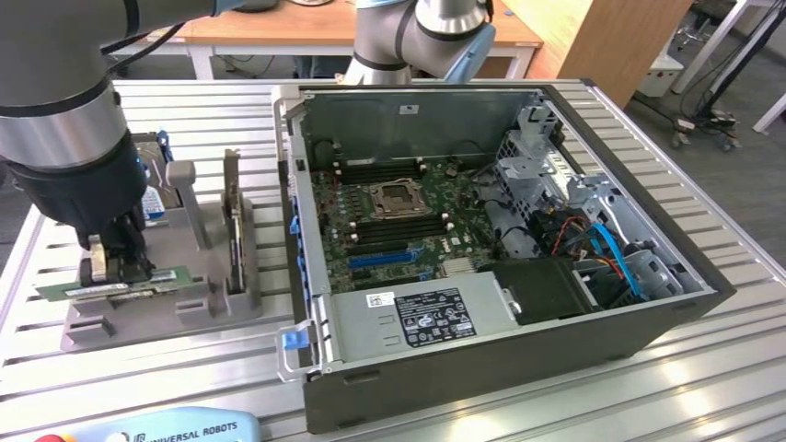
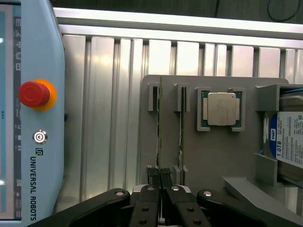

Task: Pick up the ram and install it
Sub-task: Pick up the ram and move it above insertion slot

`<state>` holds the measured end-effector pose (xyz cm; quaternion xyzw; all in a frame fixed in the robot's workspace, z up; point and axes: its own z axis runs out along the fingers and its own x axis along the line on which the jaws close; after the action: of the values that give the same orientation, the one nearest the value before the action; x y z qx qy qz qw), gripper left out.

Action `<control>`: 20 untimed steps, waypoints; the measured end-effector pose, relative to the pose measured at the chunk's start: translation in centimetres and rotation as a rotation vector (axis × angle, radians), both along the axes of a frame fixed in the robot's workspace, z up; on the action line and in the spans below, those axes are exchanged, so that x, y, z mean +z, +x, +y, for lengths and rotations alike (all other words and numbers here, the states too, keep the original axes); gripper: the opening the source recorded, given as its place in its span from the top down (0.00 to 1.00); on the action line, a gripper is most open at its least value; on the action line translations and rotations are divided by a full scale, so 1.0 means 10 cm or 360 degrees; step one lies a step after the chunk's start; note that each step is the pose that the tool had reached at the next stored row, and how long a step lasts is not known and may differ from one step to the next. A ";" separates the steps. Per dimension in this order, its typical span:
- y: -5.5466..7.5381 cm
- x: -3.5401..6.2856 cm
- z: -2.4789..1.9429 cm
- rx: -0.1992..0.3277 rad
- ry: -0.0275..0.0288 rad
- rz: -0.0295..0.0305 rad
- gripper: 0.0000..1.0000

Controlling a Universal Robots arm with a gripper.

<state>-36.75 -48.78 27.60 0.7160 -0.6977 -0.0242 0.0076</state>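
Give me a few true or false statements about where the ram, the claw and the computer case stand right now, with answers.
1. The claw is shut on the ram at the grey holder. True.
2. The ram is seated on the motherboard. False: it is at the holder, outside the computer case.
3. A silver processor chip lies in the holder. True.
4. The computer case is closed. False: its side is open, with the motherboard showing.

arm (image 1: 68, 120): silver-grey tubes, black wrist section — pale blue joint caps | hand (image 2: 159, 173): black linkage, silver screws
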 end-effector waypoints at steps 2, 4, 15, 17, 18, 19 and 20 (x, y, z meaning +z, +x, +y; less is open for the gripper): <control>0.00 0.030 0.000 -0.0001 0.00000 0.00000 0.88; 0.00 0.060 0.000 -0.0003 0.00000 0.00000 0.88; 0.00 0.234 0.000 -0.0015 0.00001 0.00000 0.88; 0.01 0.266 0.000 -0.0017 0.00001 0.00000 0.88; 0.01 0.282 0.000 -0.0018 0.00000 -0.00001 0.88; 0.01 0.297 0.000 -0.0019 0.00000 0.00000 0.88; 0.01 0.309 0.000 -0.0019 0.00001 -0.00001 0.88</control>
<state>-36.67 -48.78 30.69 0.7117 -0.7020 -0.0243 0.0075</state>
